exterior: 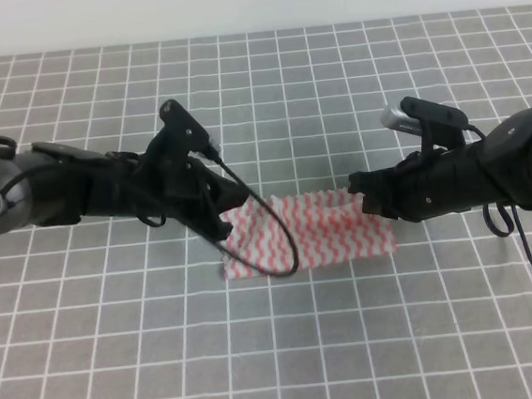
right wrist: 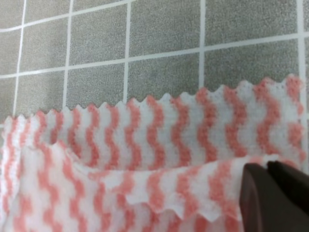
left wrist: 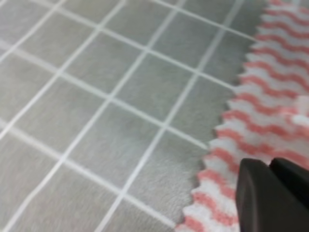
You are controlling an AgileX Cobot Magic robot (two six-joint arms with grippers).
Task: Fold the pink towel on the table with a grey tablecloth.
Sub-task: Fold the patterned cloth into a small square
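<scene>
The pink towel [exterior: 312, 235] lies rumpled on the table with a grey tablecloth [exterior: 280, 349], near the middle. My left gripper [exterior: 223, 226] is at the towel's left edge. In the left wrist view its dark fingers [left wrist: 256, 198] are pressed together over the towel [left wrist: 270, 96], and the cloth runs under their tips. My right gripper [exterior: 358, 193] is at the towel's upper right corner. In the right wrist view its fingers [right wrist: 260, 193] are shut on a lifted flap of the towel [right wrist: 159, 140], which doubles over the layer below.
A black cable [exterior: 285, 254] loops from the left arm down over the towel's left half. The grey gridded cloth spreads on all sides, with its far edge [exterior: 250, 33] against a white wall.
</scene>
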